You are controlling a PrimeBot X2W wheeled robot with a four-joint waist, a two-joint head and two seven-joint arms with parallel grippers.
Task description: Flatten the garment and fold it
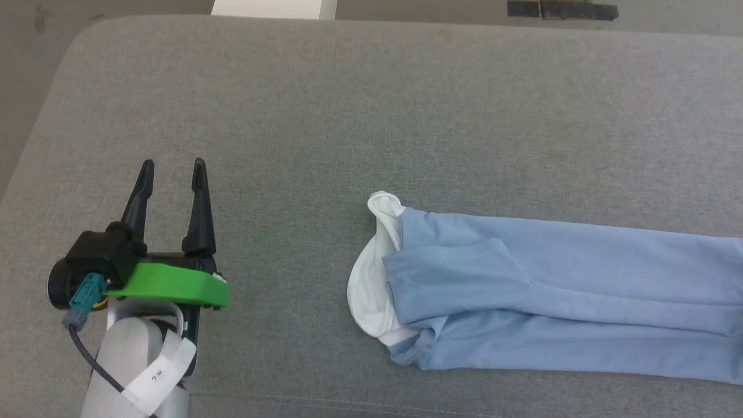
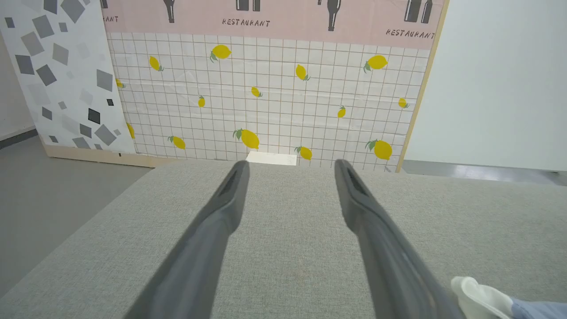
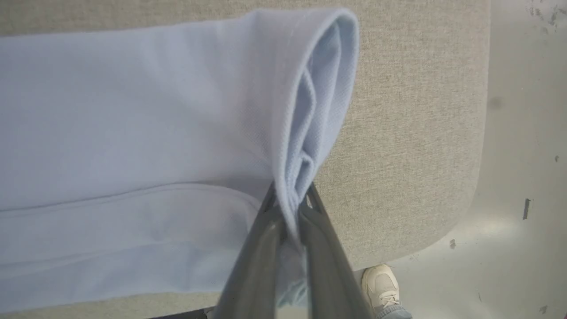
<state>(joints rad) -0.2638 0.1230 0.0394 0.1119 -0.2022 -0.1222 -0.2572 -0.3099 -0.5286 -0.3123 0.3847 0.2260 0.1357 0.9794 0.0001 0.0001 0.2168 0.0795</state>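
Right wrist view: the right hand [image 3: 291, 193] is pinched tight on a raised fold of the light blue short-sleeved polo shirt [image 3: 133, 110], which lies lengthwise on the grey fabric-covered bench [image 3: 398, 133]. The left hand [image 1: 173, 166] stands wide open, well left of the shirt's white collar [image 1: 363, 290].

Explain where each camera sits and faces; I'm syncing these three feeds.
Head view: on the head, looking down at the grey cushion and garment; open left tool shows.
Left wrist view: on that wrist, looking along the cushion toward a lemon-print panel; its fingers show.
Right wrist view: on that wrist, looking down at the garment's end; right tool shut on it.
Shared: head and left wrist views both show the white collar.
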